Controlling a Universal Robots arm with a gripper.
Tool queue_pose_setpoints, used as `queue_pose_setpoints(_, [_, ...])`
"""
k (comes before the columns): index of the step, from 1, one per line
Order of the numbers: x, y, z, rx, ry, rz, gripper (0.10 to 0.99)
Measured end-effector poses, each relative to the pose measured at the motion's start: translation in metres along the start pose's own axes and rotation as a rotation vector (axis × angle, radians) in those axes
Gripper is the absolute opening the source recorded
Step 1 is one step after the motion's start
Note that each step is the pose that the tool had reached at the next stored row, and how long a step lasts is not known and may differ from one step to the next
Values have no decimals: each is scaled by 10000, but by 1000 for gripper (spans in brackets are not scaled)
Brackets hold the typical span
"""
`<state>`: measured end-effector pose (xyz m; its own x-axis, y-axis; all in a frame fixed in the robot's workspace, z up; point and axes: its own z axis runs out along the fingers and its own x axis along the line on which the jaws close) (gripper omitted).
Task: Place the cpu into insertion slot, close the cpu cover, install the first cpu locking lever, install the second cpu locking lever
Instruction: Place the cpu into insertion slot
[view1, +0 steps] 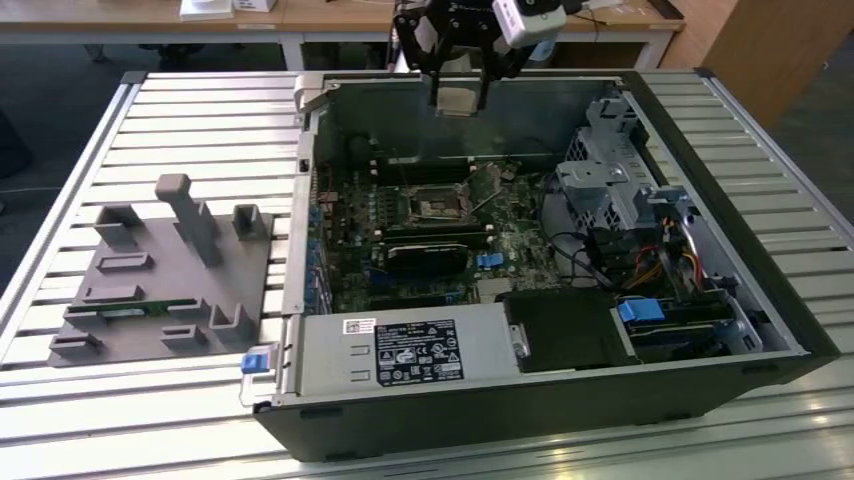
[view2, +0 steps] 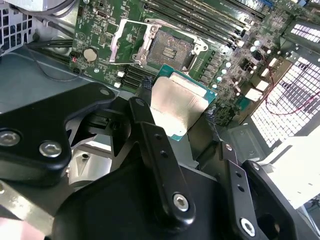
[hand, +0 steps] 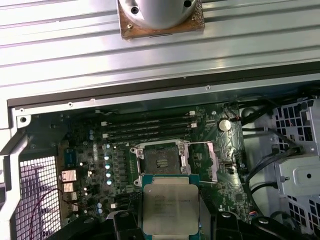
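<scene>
A: Status on the cpu (hand: 170, 207) job?

B: Early, step one wasn't finished. The cpu was clamped in the gripper (view2: 177, 109), pinched on two opposite edges with its metal top up. It was held in the air well above the socket (hand: 161, 161).

A: Socket ready?

B: Looked so. The socket was bare with its contacts showing. The cover (view2: 121, 42) stood swung open just beside the socket, on the side toward the coin battery (view2: 90, 54).

A: So what was left?

B: All four steps by my read: seat the cpu, shut the cover, then both levers. The levers were too thin for me to place with confidence, but with the cover open neither could have been latched.

A: Arm pose?

B: In the exterior view the gripper hung pointing straight down, high over the open computer case (view1: 534, 405). It was offset from the socket toward the case's far wall, not directly above the socket. In the first wrist view the cpu's edges ran roughly square to the socket.

A: Grip OK?

B: The cpu looked level in the jaws — no tilt I could see.
</scene>
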<state>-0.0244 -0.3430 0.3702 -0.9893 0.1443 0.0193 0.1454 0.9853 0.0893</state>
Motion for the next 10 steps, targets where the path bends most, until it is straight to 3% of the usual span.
queue_pose_setpoints(10, [8,-1,2,-6,-31,347,537])
